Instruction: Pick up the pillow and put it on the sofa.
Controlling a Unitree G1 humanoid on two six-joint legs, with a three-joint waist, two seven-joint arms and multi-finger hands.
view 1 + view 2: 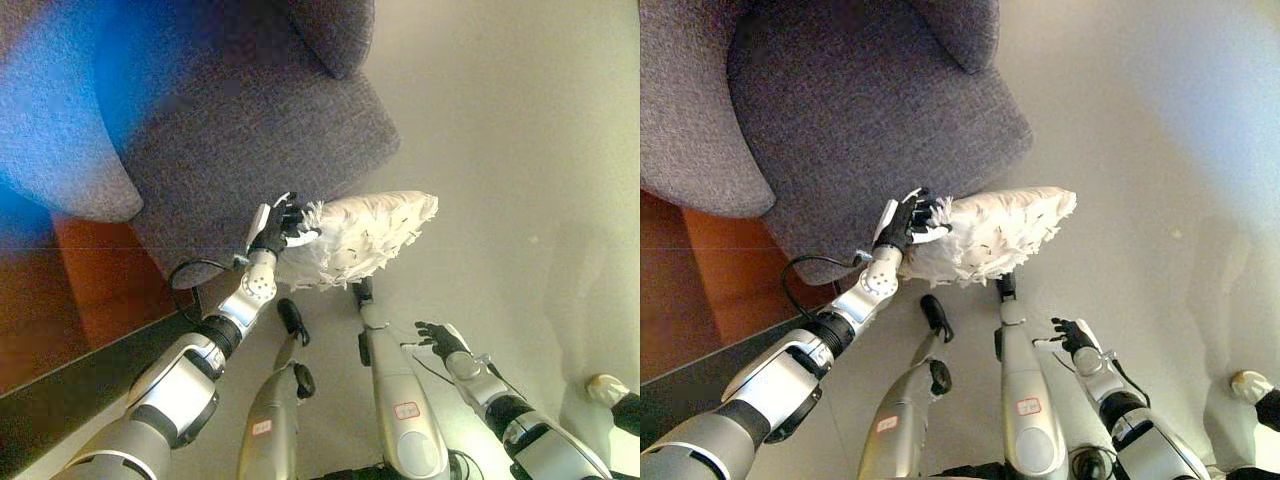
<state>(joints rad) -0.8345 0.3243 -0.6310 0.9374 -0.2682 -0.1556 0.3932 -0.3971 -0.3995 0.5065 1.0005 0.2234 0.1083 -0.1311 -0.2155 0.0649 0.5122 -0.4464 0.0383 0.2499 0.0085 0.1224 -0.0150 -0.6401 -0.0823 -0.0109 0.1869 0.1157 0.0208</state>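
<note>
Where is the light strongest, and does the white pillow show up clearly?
Left eye view: the pale floor at right is brightest, almost glaring. Right eye view: the pillow stands clear against the dark grey sofa, with the left robot hand at its edge.

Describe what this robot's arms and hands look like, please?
Both arms are silver-grey, rounded metal tubes with black bands at the joints. Each ends in a dark robot hand, the left robot hand and the right robot hand, with white covers on some fingers.
</note>
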